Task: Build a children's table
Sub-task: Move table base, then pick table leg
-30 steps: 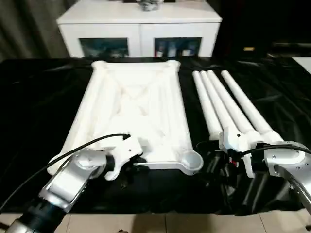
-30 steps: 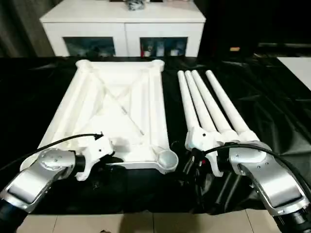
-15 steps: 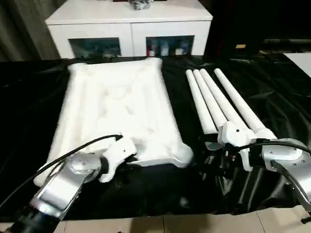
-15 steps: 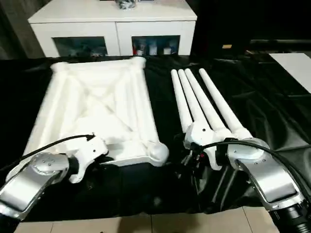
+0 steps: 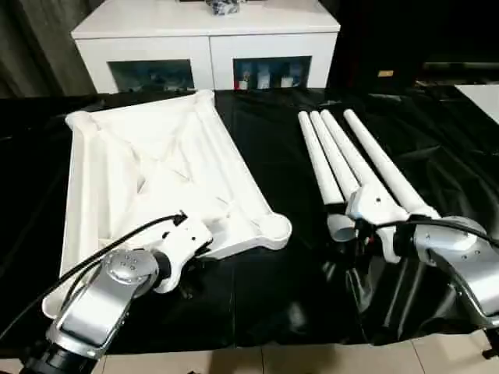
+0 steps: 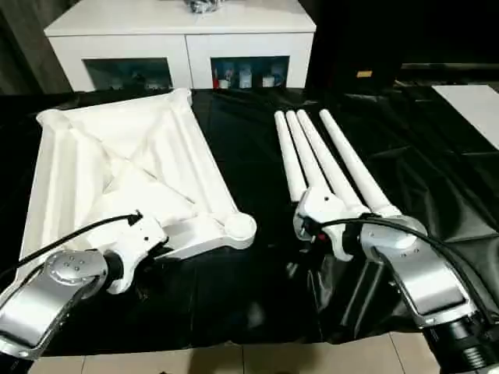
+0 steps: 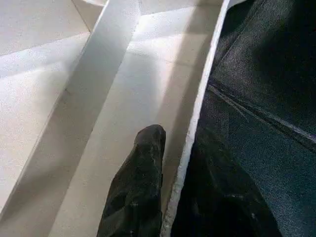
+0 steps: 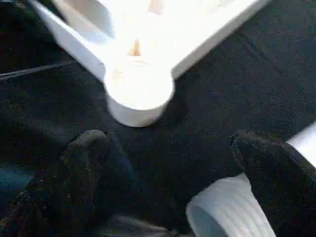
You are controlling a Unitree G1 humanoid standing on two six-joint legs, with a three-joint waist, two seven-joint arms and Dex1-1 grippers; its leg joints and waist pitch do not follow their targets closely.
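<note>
white plastic rectangular tabletop (image 5: pixel 156 175) lies ribbed underside up on the black glossy sheet (image 5: pixel 265 288), skewed so its long sides run diagonally, far end toward the white glass-doored cabinet (image 5: pixel 207 47). round corner socket (image 5: pixel 273 228) at the tabletop's near corner points toward the legs. four long white tapered tube legs (image 5: pixel 351 164) lie side by side on the sheet, well apart from the tabletop, on its right-arm side, thin ends toward the cabinet, wide ends toward the robot.

left gripper (image 7: pixel 170 163) is clamped on the tabletop's near rim: wrist view shows one black finger (image 7: pixel 140 182) inside against the ribbed underside, the thin white edge (image 7: pixel 195 128) running between it and the other finger on the sheet side. from the head, the left silver forearm (image 5: pixel 109 300) reaches to the near edge of the tabletop, fingers hidden under the white wrist housing.

right gripper (image 8: pixel 163 177) stands wide apart, nothing between the fingers (image 8: pixel 79 163); it sits just beside the threaded wide end of one leg (image 8: pixel 227 210), facing the corner socket (image 8: pixel 138 91) across bare sheet. right silver forearm (image 5: pixel 460 261) sits at the wide ends of the legs.
</note>
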